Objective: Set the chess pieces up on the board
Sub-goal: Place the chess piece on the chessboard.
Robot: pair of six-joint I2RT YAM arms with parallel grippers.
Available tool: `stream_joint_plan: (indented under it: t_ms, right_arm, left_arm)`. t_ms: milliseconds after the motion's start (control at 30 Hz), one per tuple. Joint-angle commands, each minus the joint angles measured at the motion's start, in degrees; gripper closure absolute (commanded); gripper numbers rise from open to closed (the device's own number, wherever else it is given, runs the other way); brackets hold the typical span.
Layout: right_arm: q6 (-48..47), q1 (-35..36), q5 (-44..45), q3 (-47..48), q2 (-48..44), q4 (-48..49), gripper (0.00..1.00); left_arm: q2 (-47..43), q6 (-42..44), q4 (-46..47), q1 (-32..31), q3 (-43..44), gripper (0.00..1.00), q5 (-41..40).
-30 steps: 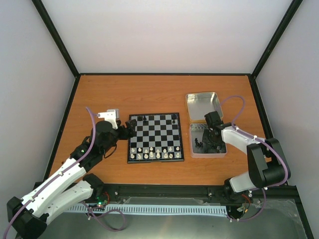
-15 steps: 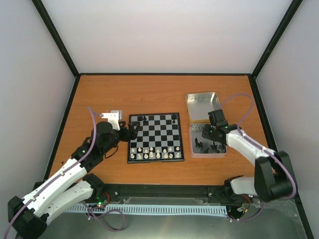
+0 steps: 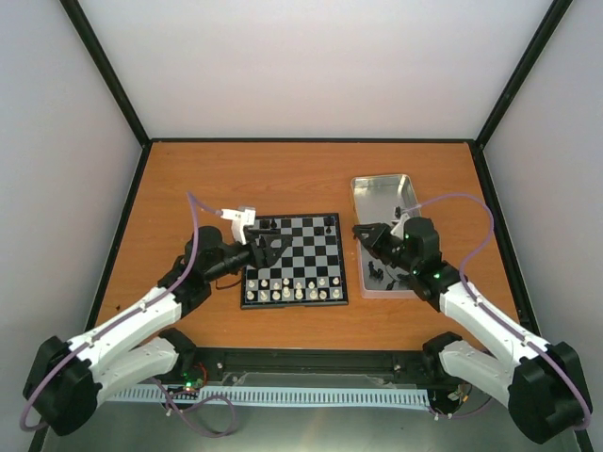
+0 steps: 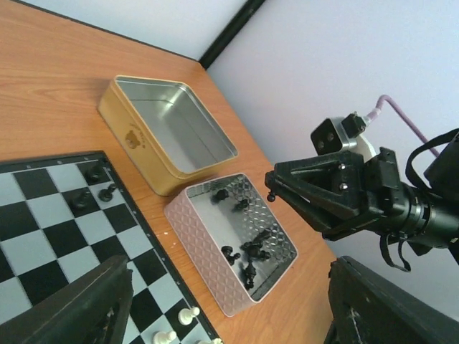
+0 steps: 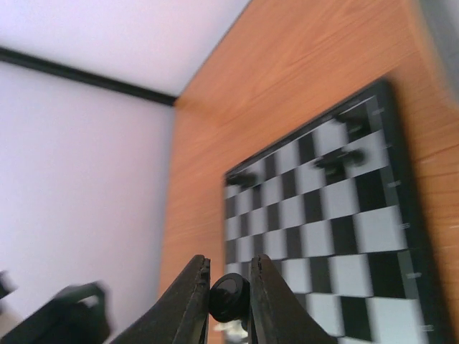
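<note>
Beside the far-right corner of the small black-and-silver checked chessboard [image 3: 297, 247], a tiny black plastic chess piece [image 5: 229, 297] hangs pinched in the right gripper [image 3: 360, 231]. It has just been lifted from the pink embossed metal tin [image 3: 394, 294], one more for the sparse far row. Opposite, the left gripper [image 3: 267, 247], jaws spread, has swung in over the board's far-left corner.

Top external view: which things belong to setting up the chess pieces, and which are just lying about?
Part of the job:
- board
- black piece pinched in the right tool
- loose black pieces in the pink tin
- placed black pieces on the far row

Lying about:
- empty tin
- white pieces, lined up on the near row
</note>
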Motion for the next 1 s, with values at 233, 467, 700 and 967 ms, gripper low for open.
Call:
stream_joint_plan:
  t_ms: [233,467,700,967]
  right_arm:
    - [20.5,12.7,0.3,-0.7,3.9,25.4,0.84]
    - [24.8,16.4,-1.4,0.3,9.3,31.4,0.84]
    - [26.2,18.2,-2.0,0.7,12.0,34.9,0.83]
    - [27.7,19.5,-2.2,0.6,13.7,36.9,0.83]
  left_arm:
    - [10.5,-8.1,20.6,-6.0,0.4,0.28,1.7]
    - [13.8,-5.1,22.8,-7.8,3.0,0.42,-2.3]
    - [16.5,-4.4,21.9,-7.9,2.4,0.48,-4.5]
    - [18.7,-4.0,26.2,-7.9,2.2,0.75,1.6]
